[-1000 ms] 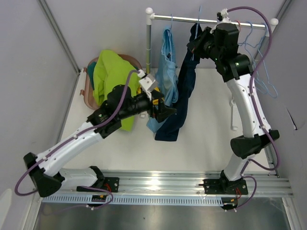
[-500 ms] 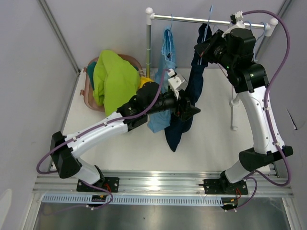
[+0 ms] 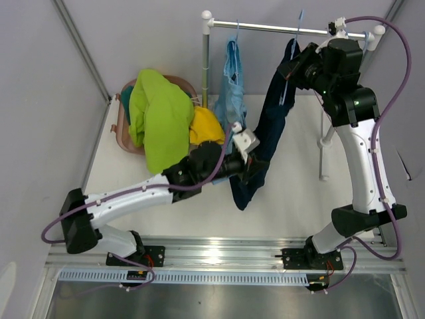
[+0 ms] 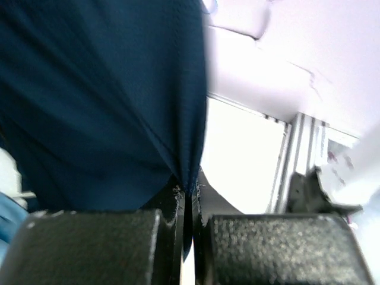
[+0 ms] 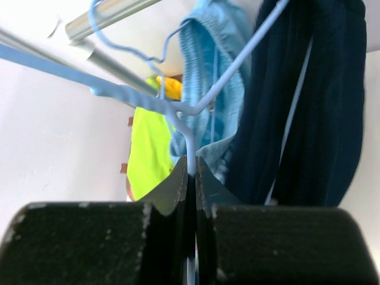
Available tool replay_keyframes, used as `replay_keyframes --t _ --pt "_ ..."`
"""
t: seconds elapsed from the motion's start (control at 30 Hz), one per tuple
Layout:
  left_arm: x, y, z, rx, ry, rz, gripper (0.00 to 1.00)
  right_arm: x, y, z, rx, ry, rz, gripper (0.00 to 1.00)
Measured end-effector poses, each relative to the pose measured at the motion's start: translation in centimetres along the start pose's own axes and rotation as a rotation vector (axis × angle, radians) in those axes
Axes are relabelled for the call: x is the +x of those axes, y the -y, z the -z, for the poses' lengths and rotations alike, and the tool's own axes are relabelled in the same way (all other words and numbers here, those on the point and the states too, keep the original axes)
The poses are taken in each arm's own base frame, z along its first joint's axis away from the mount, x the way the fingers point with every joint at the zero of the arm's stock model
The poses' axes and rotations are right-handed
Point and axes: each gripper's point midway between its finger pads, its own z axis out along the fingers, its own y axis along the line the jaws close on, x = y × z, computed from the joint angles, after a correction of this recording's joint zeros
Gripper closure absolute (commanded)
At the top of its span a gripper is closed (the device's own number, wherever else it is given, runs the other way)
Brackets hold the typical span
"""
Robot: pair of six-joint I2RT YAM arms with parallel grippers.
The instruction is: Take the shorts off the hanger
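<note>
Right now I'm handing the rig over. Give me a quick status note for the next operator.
Left gripper: shut on the navy shorts hem.
Right gripper: shut on the blue hanger carrying them, by the rail.
Done: lime green shorts, yellow shorts and dark teal shorts lie at the basket.
To do: pull navy free, then the light blue shorts, hanging on the rail.

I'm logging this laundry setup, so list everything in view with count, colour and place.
metal clothes rail: one, silver, back
thin wire hangers: several, light blue, at the rail
round basket: one, pinkish brown, back left
navy cloth shorts: one, on the hanger
light blue cloth shorts: one, hanging from the rail
lime green cloth shorts: one, over the basket
bright yellow cloth shorts: one, beside the basket
left hand: black, shut on navy shorts
right hand: black, shut on hanger
</note>
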Motion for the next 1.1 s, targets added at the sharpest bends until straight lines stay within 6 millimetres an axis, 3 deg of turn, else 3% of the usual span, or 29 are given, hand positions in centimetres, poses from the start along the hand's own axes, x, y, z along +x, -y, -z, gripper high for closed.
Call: replay_keyframes --t 0.07,0.23,0.33,0.43,0.6,0.77,0.9,1.0,1.1 --pt "2.2 2.1 1.6 0.013 -0.009 -0.002 1.0 -0.1 1.0 0.0 0.022 -0.023 -0.008 1.0" --pt "5.6 6.7 4.4 0.065 0.0 0.036 1.0 0.1 2.1 -0.1 0.038 -0.072 -0.039 1.0" --pt "7.8 6.3 4.1 0.022 -0.049 0.057 1.0 0.3 2.2 0.1 0.033 -0.086 -0.062 1.0" --pt "8.6 5.2 2.8 -0.049 -0.1 0.044 1.0 1.2 2.5 0.7 0.03 -0.095 -0.076 1.0" --pt "4.9 1.6 -2.3 -0.167 -0.109 0.019 1.0 2.6 1.4 3.1 -0.006 -0.102 -0.076 1.0" --pt "-2.0 -6.1 -6.3 -0.338 -0.046 0.016 1.0 5.2 -0.4 8.0 -0.081 -0.134 -0.087 1.0" --pt "-6.9 -11.3 -7.3 -0.444 0.001 0.023 1.0 3.8 -1.1 11.3 -0.114 -0.07 -0.077 1.0" --pt "-6.2 -12.1 -6.0 -0.472 -0.025 0.026 1.0 2.6 -2.0 11.8 -0.143 -0.051 -0.06 1.0" --pt "-3.0 -9.1 -4.1 -0.447 -0.102 0.016 1.0 0.6 -1.7 10.5 -0.13 -0.009 -0.047 1.0"
